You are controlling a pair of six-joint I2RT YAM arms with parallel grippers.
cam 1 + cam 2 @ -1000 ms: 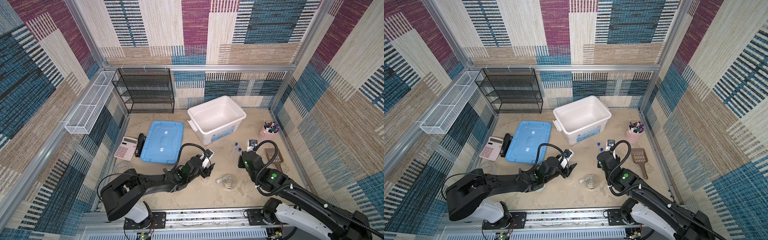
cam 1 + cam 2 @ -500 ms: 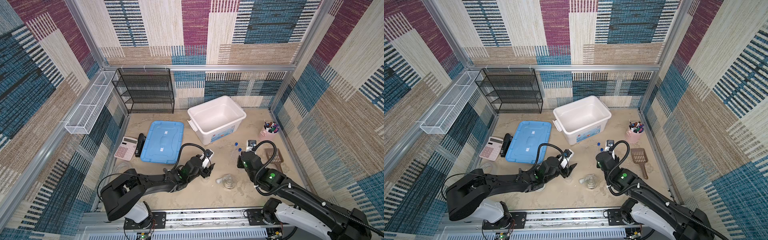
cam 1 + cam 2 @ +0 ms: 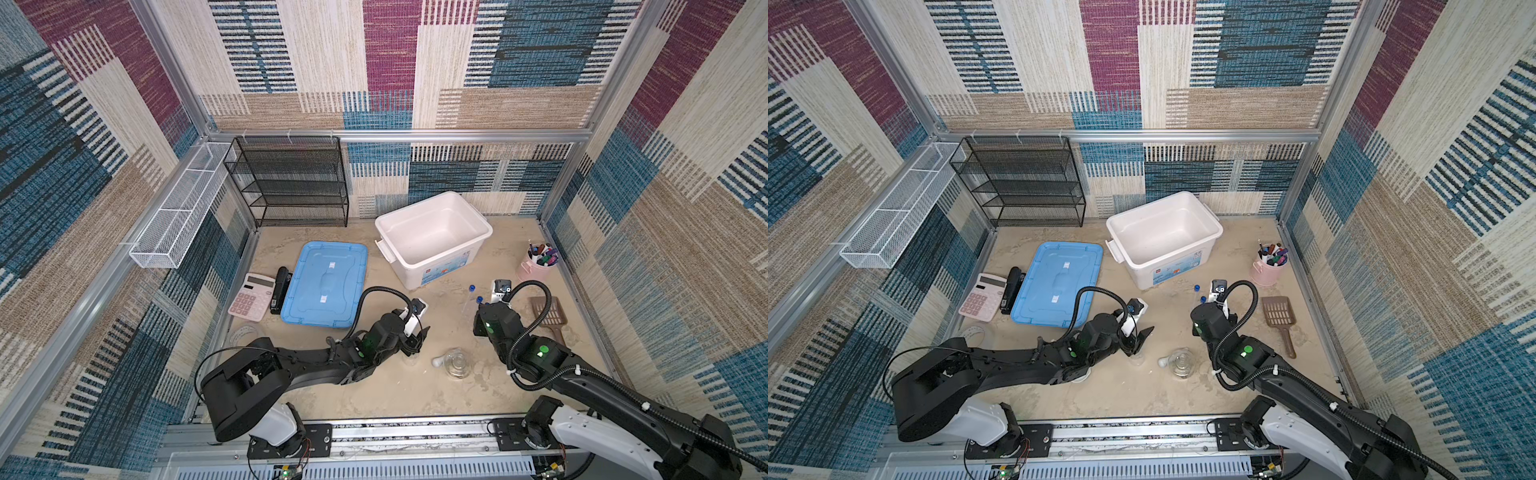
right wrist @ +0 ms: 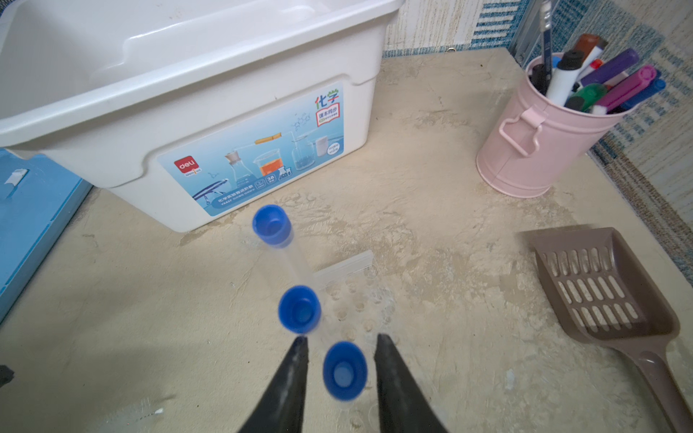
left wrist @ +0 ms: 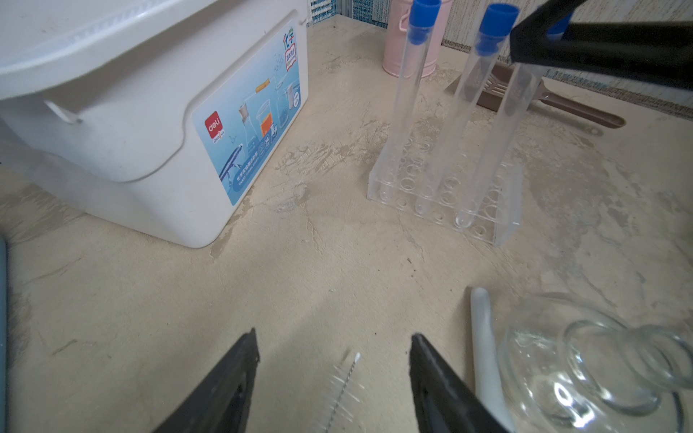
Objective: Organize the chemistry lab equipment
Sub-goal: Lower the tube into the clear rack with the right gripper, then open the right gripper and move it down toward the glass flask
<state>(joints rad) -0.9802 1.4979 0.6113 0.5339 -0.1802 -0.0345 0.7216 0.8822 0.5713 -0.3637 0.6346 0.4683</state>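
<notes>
**Colleague:** Where is your right claw sitting?

**Me:** I'm holding the right gripper point(image 4: 343, 338) above the row of three clear blue-capped test tubes point(image 4: 299, 309). Its jaws are standing apart, straddling the nearest tube's blue cap point(image 4: 344, 369) with a gap on each side, so it is clamping nothing.

**Colleague:** And the tubes themselves?

**Me:** They're standing in a clear plastic rack point(image 5: 502, 228) on the beige tabletop point(image 5: 300, 281), near the front of the open white plastic storage box point(image 4: 187, 93).

**Colleague:** The left side?

**Me:** I'm hovering the left gripper point(image 5: 333, 334) low over the table, jaws wide apart and empty. The thin wire brush point(image 5: 343, 390) is lying flat on the surface beneath the gap. A small clear glass flask point(image 5: 585, 367) is sitting beside it, with a white rounded piece point(image 5: 482, 337) just next to it. I cannot tell what that piece is.

**Colleague:** Further out?

**Me:** Past the rack, a pink metal bucket of markers point(image 4: 525, 161) and a brown slotted plastic scoop point(image 4: 600, 292) are sitting. In both top views a blue plastic lid point(image 3: 324, 286) is lying flat left of the box, with a pink calculator point(image 3: 251, 297) beyond it.
</notes>
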